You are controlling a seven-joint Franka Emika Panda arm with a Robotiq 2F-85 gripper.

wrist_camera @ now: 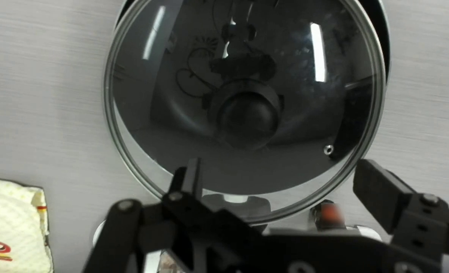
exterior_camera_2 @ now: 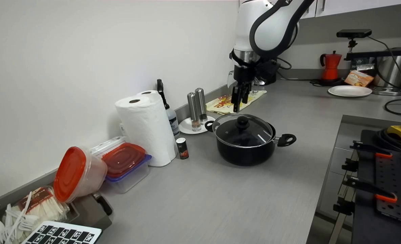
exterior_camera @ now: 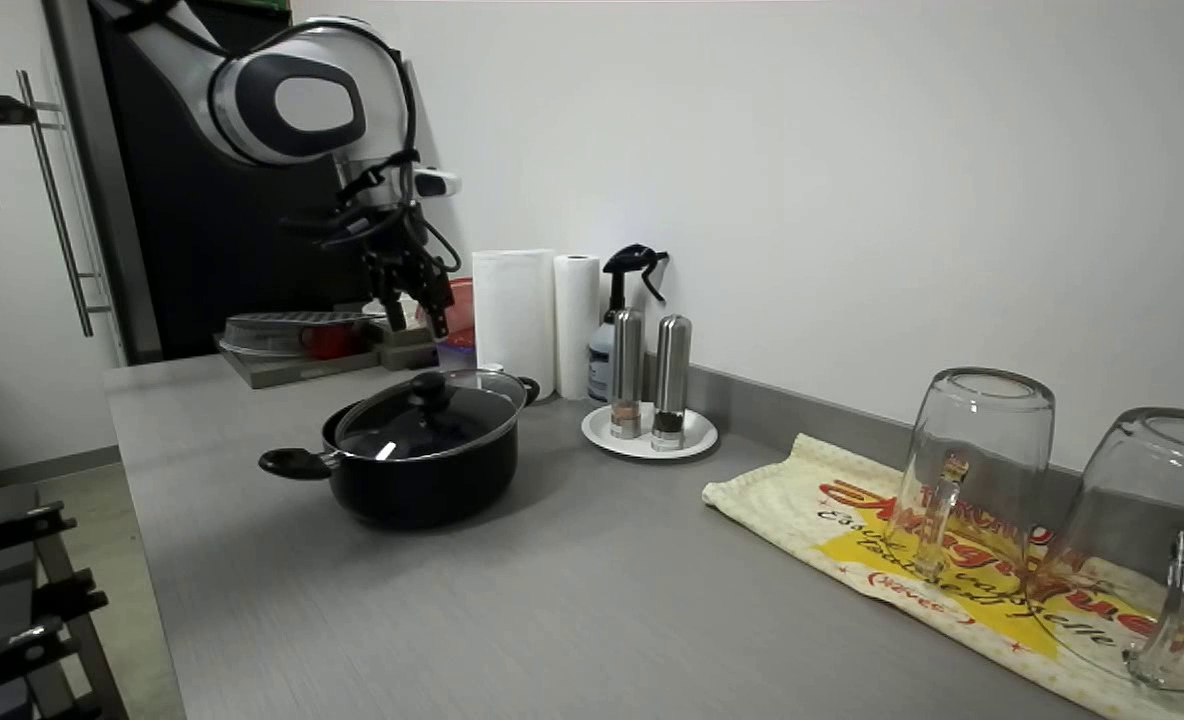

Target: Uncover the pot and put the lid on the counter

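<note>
Two clear mugs (exterior_camera: 972,480), set on a patterned yellow-red cloth (exterior_camera: 787,490): plainly displayed in an exterior view; in the wrist view only a corner of the cloth is caught. Red moka pot (exterior_camera_2: 331,66) and white plate (exterior_camera_2: 350,90), on the grey counter (exterior_camera_2: 193,203): shown in an exterior view alone. Small metal-ringed vent (wrist_camera: 328,149) in the lid (exterior_camera_2: 243,135): made out in the wrist view only.

Lid: round, slightly domed, of clear glass, darkened by the pot (exterior_camera: 422,495) beneath; edged with a thin bright rim and topped at centre by a black knob (exterior_camera_2: 243,122). Crossed by white streaks of reflected light; cables are mirrored in it in the wrist view. Located on the pot, off-centre: the pot's edge is overhung toward the wall (exterior_camera: 802,200), where counter is seen through the glass; a dark crescent of the pot is left uncovered opposite.

Pot: black, wide, shallow, fitted with two side handles (exterior_camera: 294,463); stood on the counter.

Gripper (wrist_camera: 279,165): suspended above the lid, apart from it and from the knob; fingers (wrist_camera: 376,185) spread wide.
</note>
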